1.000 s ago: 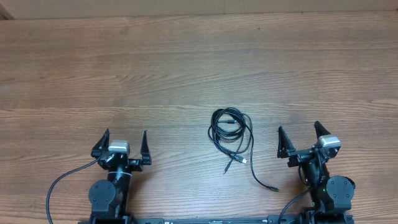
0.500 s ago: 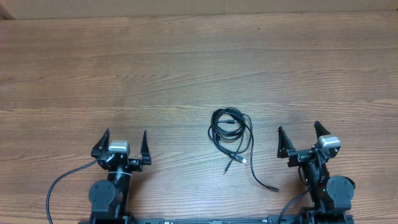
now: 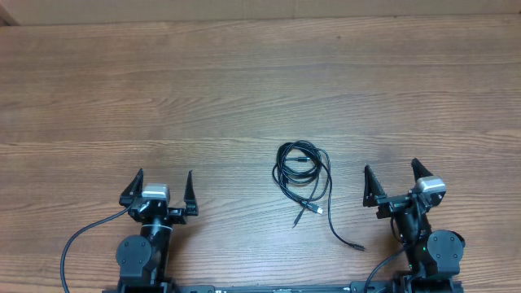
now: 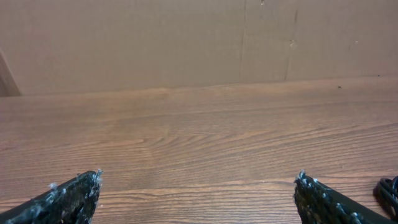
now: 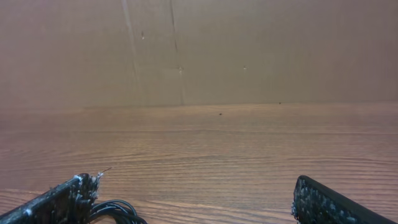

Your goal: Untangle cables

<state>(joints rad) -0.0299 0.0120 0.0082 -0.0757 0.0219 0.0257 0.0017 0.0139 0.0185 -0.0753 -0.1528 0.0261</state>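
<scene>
Nothing has stirred this past second: the cables (image 3: 278,172) lie coiled at nine o'clock of the right gripper (image 3: 390,172). It and the left gripper (image 3: 164,176) gape empty, so untangling hasn't begun.

The cables (image 3: 278,173), thin and black, lay on the table (image 3: 244,81) wound together in a loose, roughly round coil (several strands overlapping), with two short plug-tipped ends and one longer tail trailing toward the near edge.
</scene>
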